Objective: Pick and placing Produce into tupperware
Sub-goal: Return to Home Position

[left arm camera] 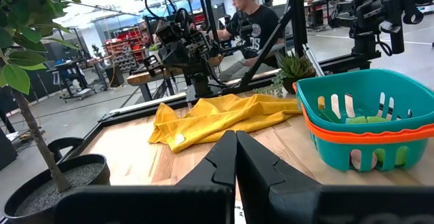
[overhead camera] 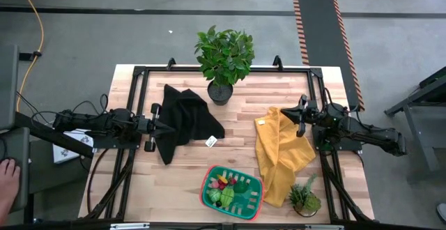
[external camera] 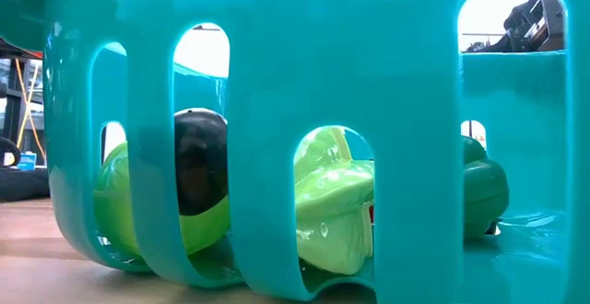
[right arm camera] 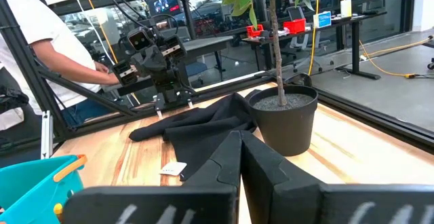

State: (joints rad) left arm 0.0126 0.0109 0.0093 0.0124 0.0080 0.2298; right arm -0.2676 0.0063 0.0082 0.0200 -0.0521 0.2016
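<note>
The tupperware (overhead camera: 206, 185), a green slotted container with a red rim, stands near the table's front edge at the middle. The produce (overhead camera: 227, 185) lies inside it on its base: lime-green, dark green and red pieces. Through the slots the low view shows a lime-green piece (external camera: 334, 214) and a dark one (external camera: 199, 168). My left gripper (overhead camera: 162, 127) is shut and points level from the table's left, at the edge of a black cloth (overhead camera: 185, 118). My right gripper (overhead camera: 293, 117) is shut and points level from the right, over a yellow cloth (overhead camera: 279, 153). Both hold nothing.
A tall potted plant (overhead camera: 224, 56) stands at the table's far edge in the middle. A small potted plant (overhead camera: 305, 198) stands at the front right corner. A white tag (overhead camera: 211, 141) lies by the black cloth. A person (left arm camera: 254, 20) is beyond the table.
</note>
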